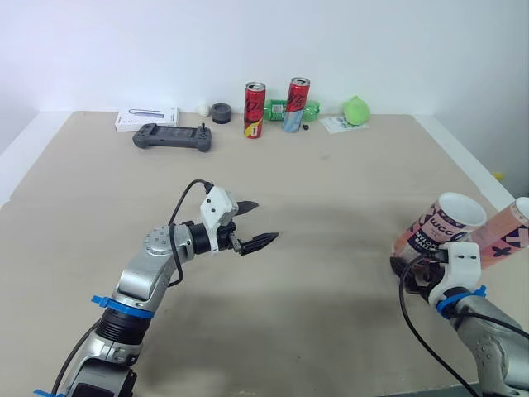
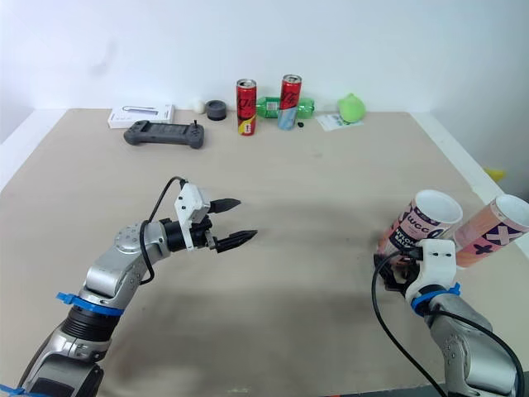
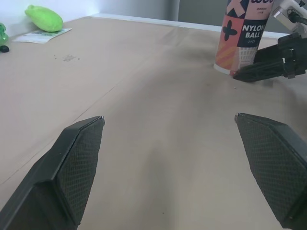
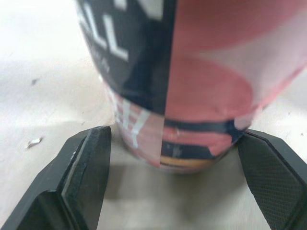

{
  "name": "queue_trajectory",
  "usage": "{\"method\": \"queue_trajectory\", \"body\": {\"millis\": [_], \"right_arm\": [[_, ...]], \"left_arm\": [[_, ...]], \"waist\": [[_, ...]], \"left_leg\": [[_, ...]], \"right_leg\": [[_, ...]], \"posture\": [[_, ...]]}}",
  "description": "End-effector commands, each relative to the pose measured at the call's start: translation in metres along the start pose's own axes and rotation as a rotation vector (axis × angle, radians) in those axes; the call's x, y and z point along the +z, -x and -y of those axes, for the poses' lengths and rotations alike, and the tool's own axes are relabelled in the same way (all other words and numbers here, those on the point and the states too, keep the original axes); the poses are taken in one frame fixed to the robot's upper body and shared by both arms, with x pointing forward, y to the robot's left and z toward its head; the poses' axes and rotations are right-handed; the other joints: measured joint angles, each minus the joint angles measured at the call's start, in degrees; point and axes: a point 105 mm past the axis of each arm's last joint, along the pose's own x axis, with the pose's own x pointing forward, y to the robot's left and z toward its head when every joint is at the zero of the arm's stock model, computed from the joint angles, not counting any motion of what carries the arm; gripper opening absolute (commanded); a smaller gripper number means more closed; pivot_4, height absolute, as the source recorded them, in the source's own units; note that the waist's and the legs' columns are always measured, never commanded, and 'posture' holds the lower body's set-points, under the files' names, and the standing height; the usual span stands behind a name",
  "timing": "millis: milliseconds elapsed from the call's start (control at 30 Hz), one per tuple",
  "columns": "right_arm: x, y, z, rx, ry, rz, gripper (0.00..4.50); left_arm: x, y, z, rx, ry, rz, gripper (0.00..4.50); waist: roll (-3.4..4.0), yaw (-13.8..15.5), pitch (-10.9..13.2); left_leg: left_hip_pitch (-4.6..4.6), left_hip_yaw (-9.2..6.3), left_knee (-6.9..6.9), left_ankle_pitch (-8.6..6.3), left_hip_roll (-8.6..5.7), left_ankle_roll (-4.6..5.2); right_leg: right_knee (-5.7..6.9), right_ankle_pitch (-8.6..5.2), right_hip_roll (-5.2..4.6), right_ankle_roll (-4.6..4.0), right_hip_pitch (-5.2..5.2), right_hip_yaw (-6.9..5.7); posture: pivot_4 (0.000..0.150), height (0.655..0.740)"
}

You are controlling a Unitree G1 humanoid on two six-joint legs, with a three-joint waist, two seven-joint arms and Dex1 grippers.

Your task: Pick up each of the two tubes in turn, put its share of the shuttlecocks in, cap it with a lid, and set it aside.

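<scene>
Two pink-and-black shuttlecock tubes stand capped with white lids at the table's right side: the nearer tube [image 1: 442, 227] and a second tube [image 1: 508, 234] just right of it by the table edge. My right gripper [image 1: 411, 263] is open, low on the table, its fingers on either side of the nearer tube's base [image 4: 192, 81] with the pads close to its wall. My left gripper [image 1: 258, 222] hovers open over the middle of the table with nothing between its fingers, pointing toward the nearer tube [image 3: 242, 38].
Along the back edge stand two red cans [image 1: 254, 109] [image 1: 297, 104], a lying green bottle [image 1: 277, 107], a green lump [image 1: 356, 109] on paper, a black game controller [image 1: 173, 136], a white box [image 1: 147, 118] and a small black ring [image 1: 221, 112].
</scene>
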Motion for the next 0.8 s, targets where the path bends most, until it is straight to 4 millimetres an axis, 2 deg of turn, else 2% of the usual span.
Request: {"method": "queue_trajectory", "body": {"millis": [33,233,433,600,733,800], "right_arm": [[-0.073,0.005,-0.016,0.067,-0.062,-0.299,4.35],[-0.073,0.014,-0.019,0.099,-0.042,-0.306,4.35],[-0.064,0.043,-0.018,0.188,0.028,-0.313,4.35],[-0.044,0.063,-0.045,0.433,0.115,-0.233,4.35],[-0.011,0.077,-0.093,0.708,0.144,-0.058,4.35],[0.004,0.07,-0.107,0.744,0.184,0.03,4.35]], "left_arm": [[0.007,0.0,0.0,-0.011,-0.036,0.018,4.5],[0.007,0.001,0.0,-0.009,-0.036,0.019,4.5],[0.005,0.005,-0.002,0.009,-0.022,0.024,4.5],[0.003,0.02,-0.012,0.094,0.005,0.046,4.5],[-0.002,0.044,-0.021,0.185,0.009,0.022,4.5],[-0.009,0.058,-0.02,0.223,-0.011,-0.018,4.5]], "waist": [[-0.04,0.0,-0.2],[-0.02,0.02,-0.45],[0.16,0.23,-0.52],[0.3,0.31,-0.57],[0.67,-0.23,-0.33],[1.0,-0.26,-0.07]], "left_leg": [[0.01,0.0,0.0,0.0,0.0,-0.01],[0.03,-0.04,0.0,-0.04,0.02,-0.01],[0.03,-0.15,0.0,-0.25,0.03,-0.07],[0.16,-0.23,0.02,-0.66,0.07,-0.02],[0.15,-0.3,0.03,-0.79,0.16,-0.03],[0.21,-0.25,0.04,-0.83,0.23,-0.05]], "right_leg": [[0.0,-0.01,0.0,-0.01,0.01,-0.01],[0.0,-0.08,0.01,-0.05,0.05,-0.07],[0.0,-0.23,0.01,0.11,0.12,-0.18],[0.0,-0.63,0.05,0.04,0.31,-0.26],[0.01,-0.74,0.16,-0.04,0.3,-0.3],[0.06,-0.76,0.24,-0.08,0.28,-0.25]], "posture": [[0.15,0.74],[0.15,0.74],[0.15,0.74],[0.15,0.74],[0.15,0.74],[0.15,0.74]]}}
